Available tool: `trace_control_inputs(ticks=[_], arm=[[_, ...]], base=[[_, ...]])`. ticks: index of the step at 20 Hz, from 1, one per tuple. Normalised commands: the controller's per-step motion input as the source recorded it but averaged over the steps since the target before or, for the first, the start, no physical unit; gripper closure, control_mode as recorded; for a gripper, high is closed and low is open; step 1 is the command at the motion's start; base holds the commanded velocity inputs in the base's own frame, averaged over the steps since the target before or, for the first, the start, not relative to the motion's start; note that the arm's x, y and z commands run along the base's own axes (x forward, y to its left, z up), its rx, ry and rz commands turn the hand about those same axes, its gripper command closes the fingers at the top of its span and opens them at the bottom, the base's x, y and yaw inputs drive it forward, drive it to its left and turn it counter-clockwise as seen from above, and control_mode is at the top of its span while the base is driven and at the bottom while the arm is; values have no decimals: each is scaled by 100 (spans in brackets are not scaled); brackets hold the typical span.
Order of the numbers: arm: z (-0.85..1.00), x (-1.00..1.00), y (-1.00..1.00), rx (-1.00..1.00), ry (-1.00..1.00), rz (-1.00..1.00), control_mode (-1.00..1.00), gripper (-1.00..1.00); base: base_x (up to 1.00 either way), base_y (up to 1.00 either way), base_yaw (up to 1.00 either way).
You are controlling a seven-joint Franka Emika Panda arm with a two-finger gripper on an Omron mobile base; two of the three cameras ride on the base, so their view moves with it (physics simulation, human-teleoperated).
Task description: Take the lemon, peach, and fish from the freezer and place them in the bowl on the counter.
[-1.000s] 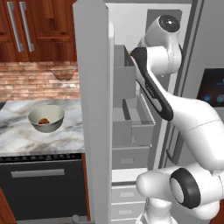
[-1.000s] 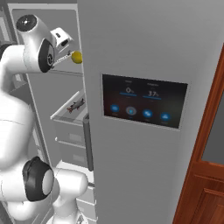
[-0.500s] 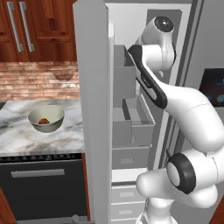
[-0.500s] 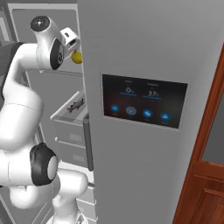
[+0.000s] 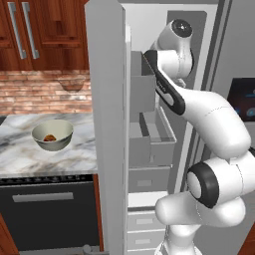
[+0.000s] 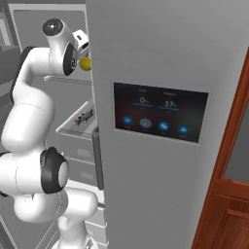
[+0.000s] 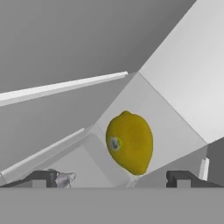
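Note:
In the hand view the yellow oval lemon [image 7: 130, 142] lies on a white shelf just ahead of my gripper [image 7: 111, 179]. The two dark fingertips [image 7: 40, 178] stand wide apart, open and holding nothing. The right base view has the lemon [image 6: 85, 63] on the upper shelf of the open freezer [image 6: 29, 34], right beside my hand. The slim dark fish [image 6: 85, 116] lies on the glass shelf below. The pale bowl [image 5: 52, 134] stands on the marble counter [image 5: 45, 159] with the orange-red peach [image 5: 50, 138] inside it.
The open freezer door [image 5: 104, 124] stands between the counter and the freezer interior, with grey bins [image 5: 149, 134] on it. A closed door with a dark display panel [image 6: 158, 111] is to the right. A black dishwasher front [image 5: 47, 219] sits below the counter.
My arm has swung further into the freezer and the hand has moved closer to the lemon. The lemon, fish and bowl have not moved.

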Motion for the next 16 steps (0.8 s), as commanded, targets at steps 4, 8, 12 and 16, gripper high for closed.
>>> trace_control_inputs(ticks=[4, 8, 12, 16], arm=[[-4, 29, 7, 0, 4, 0, -100, -100], [0, 31, 13, 0, 7, 0, -100, -100], [0, 30, 1, 0, 10, 0, -100, -100], [0, 25, 0, 0, 8, 0, -100, -100]], base=[[0, 0, 0], [0, 0, 0], [0, 0, 0], [0, 0, 0]])
